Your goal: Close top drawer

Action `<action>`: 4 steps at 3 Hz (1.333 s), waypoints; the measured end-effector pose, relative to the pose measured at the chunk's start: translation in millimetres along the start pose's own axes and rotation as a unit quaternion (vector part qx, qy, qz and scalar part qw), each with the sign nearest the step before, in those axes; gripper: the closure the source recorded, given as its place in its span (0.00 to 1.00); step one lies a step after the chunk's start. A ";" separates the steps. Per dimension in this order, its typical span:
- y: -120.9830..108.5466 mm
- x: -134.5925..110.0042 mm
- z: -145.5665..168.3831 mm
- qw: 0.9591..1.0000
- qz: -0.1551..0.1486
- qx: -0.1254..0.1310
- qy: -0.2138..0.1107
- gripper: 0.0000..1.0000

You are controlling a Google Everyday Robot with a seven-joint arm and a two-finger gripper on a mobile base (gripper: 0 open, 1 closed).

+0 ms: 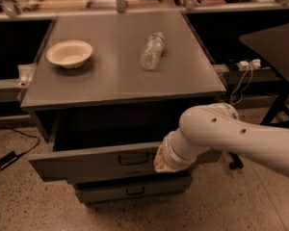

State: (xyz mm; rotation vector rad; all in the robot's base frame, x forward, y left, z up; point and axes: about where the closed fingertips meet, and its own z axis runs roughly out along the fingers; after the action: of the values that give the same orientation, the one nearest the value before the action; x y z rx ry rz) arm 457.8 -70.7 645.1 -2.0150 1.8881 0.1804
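Grey tabletop [115, 78] holds bowl [69, 53] and bottle [152, 50]; gripper [165, 162], state unclear, at the open top drawer [94, 161] over speckled floor [231, 203].

No readable text — gripper [164, 161] at top drawer [82, 161]

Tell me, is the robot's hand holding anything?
Cannot tell. The hand is at the front of the top drawer, right of its handle; the arm hides any hold.

Your one camera looks down from in front, fairly near, at the surface [111, 83]; the pincer [164, 161] sits at five o'clock.
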 end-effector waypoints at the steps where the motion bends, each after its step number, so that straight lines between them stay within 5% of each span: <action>1: 0.1 0.0 0.0 1.000 0.000 0.000 0.000 0.51; 3: 0.1 0.0 0.0 1.000 0.000 0.000 0.000 0.04; 4: 0.1 0.0 0.0 1.000 0.000 0.000 0.000 0.00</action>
State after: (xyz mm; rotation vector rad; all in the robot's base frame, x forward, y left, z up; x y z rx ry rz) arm 457.7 -70.7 645.2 -2.0150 1.8880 0.1803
